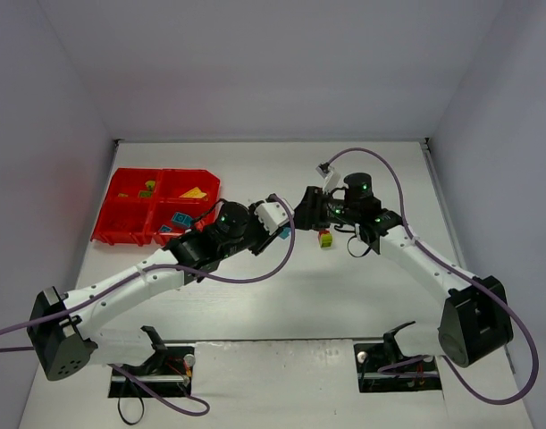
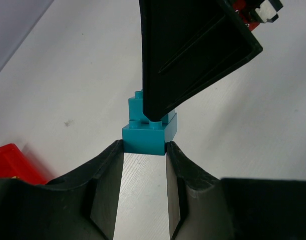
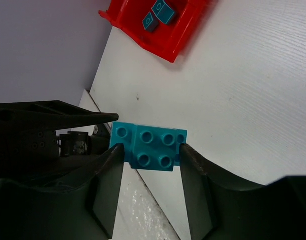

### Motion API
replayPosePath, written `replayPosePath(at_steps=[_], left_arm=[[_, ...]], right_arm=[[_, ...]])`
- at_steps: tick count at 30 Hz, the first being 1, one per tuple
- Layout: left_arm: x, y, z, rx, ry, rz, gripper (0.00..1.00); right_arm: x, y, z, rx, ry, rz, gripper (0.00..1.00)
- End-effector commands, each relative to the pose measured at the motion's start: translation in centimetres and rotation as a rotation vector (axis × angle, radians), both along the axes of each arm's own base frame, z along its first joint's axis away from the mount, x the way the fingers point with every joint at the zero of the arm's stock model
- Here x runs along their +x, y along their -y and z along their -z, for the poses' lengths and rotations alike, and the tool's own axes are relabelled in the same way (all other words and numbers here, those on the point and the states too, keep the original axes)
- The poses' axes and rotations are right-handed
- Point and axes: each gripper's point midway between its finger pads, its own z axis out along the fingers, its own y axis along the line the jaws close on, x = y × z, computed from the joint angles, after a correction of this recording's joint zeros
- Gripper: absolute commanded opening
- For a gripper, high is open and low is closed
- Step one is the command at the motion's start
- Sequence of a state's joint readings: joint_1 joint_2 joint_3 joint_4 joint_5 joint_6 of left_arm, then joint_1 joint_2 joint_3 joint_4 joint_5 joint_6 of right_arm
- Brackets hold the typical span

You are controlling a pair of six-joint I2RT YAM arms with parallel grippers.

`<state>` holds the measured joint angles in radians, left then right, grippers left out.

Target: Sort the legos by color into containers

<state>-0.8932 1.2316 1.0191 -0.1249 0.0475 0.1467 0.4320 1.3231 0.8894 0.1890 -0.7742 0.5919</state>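
teal lego [image 2: 145,135] right of the red tray [image 1: 121,210] over the worktop [image 2: 67,75], left end effector [image 2: 144,147] clamped on it, right end effector [image 3: 151,150] also closed on it, other teal legos [image 3: 159,15] inside the tray

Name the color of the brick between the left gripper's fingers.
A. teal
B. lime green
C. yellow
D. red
A: the left wrist view shows a teal brick pinched between the fingers of the left gripper.
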Motion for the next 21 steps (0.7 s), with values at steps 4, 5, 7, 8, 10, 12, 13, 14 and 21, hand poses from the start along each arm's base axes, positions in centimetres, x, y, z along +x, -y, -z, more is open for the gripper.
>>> replayPosePath(at_steps=[4,5,7,8,10,12,13,14,21], left_arm=[[0.2,1.2,-3.5,-0.115,0.073,0.013,0.02],[0.2,1.1,-3.3,-0.112,0.07,0.008,0.02],[0.2,1.1,-3.1,-0.115,0.059,0.004,0.02],[0.2,1.1,-3.0,-0.114,0.055,0.0,0.01],[0.1,1.0,-2.7,-0.115,0.043,-0.006,0.01],[0.2,0.7,-2.3,-0.11,0.037,-0.023,0.01],[0.2,0.5,-2.1,-0.109,0.03,-0.035,0.01],[0.3,0.2,-1.9,-0.101,0.024,-0.048,0.0],[0.3,-0.4,0.5,-0.083,-0.056,-0.071,0.0]], right_arm=[[0.0,-0.9,-1.7,0.065,0.07,-0.045,0.29],[-0.1,-0.9,-1.7,0.066,0.07,-0.047,0.24],[-0.1,-0.8,-1.7,0.064,0.075,-0.044,0.12],[-0.1,-0.8,-1.7,0.063,0.076,-0.046,0.08],[0.0,-0.7,-1.6,0.061,0.081,-0.043,0.0],[0.0,-0.6,-1.5,0.058,0.082,-0.042,0.0],[0.0,-0.5,-1.5,0.056,0.085,-0.038,0.0],[0.1,-0.3,-1.5,0.052,0.09,-0.031,0.0],[0.4,0.5,-2.2,0.058,0.117,-0.01,0.0]])
